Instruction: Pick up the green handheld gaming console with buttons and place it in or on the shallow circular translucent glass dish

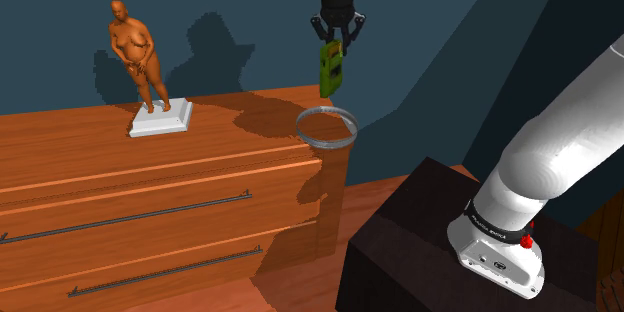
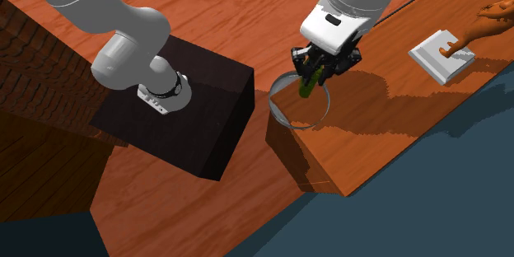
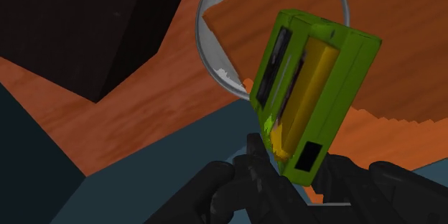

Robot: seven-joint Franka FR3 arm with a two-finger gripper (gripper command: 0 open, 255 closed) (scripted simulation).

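The green handheld console (image 1: 331,68) hangs upright in the air, clasped at its top by my black gripper (image 1: 338,38). It is above the round translucent dish (image 1: 326,126), which sits at the near right corner of the wooden dresser top (image 1: 90,145). From the hand, the console (image 3: 312,93) shows a yellow panel and dark screen, with the fingers (image 3: 269,169) shut on its lower end and the dish rim (image 3: 215,64) beneath it. In the second exterior view the console (image 2: 310,82) hangs over the dish (image 2: 300,101) under the gripper (image 2: 320,64).
An orange figurine on a white base (image 1: 160,118) stands further left on the dresser. The dresser has drawers with long bar handles (image 1: 130,218). My dark stand (image 1: 420,250) sits on the wooden floor to the right. A blue wall is behind.
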